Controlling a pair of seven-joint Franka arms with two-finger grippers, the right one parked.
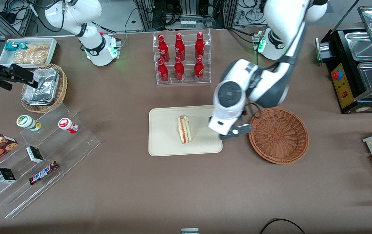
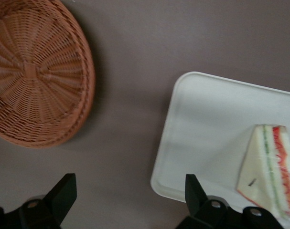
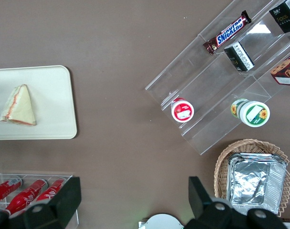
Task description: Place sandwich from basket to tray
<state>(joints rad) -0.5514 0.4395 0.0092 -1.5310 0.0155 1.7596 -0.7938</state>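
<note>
The sandwich point(image 1: 184, 129) lies on the cream tray point(image 1: 163, 143), its red and green filling edge showing. The left wrist view shows the same sandwich point(image 2: 271, 171) on the tray point(image 2: 207, 124), and so does the right wrist view, with the sandwich point(image 3: 19, 106) on the tray point(image 3: 54, 95). The reddish-brown wicker basket point(image 1: 280, 135) sits beside the tray toward the working arm's end, with nothing in it point(image 2: 35, 71). My left gripper point(image 1: 229, 130) hovers above the table between the tray's edge and the basket. It is open point(image 2: 130, 193) and holds nothing.
A clear rack of red bottles point(image 1: 182, 58) stands farther from the front camera than the tray. Toward the parked arm's end are a tan basket of foil packs point(image 1: 44, 87), a white bin of snacks point(image 1: 28, 52) and acrylic steps with snacks point(image 1: 39, 156). A black warmer point(image 1: 358, 65) stands toward the working arm's end.
</note>
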